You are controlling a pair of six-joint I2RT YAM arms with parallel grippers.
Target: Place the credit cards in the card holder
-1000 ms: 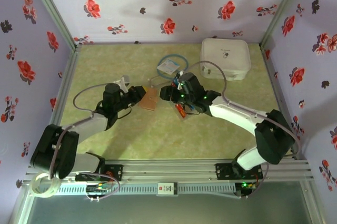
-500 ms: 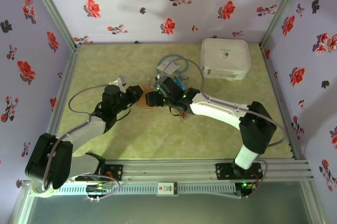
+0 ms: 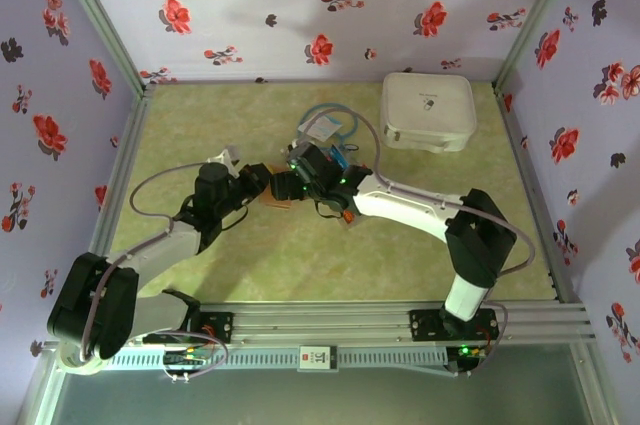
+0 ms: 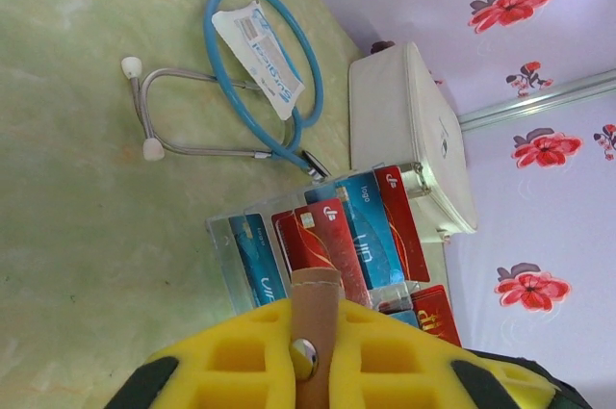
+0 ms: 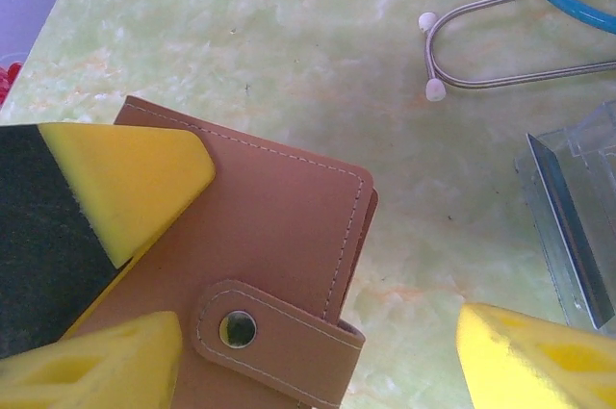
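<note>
Left gripper pinching the brown card holder, right gripper spread wide over it, red and blue credit cards in clear stand nearby

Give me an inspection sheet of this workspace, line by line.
Surface: green marbled table.
Job's things: brown card holder, snap strap fastened; red and blue credit cards standing in a clear tray.
Clutter: blue stethoscope with white tag; white case at the far right.
Tools: left tool shut on the card holder; right tool open, straddling the holder's strap edge.
Cables: a grey cable loops off the left arm, another off the right.
Surroundings: lilac walls with red flowers; metal rail at the near edge.
</note>
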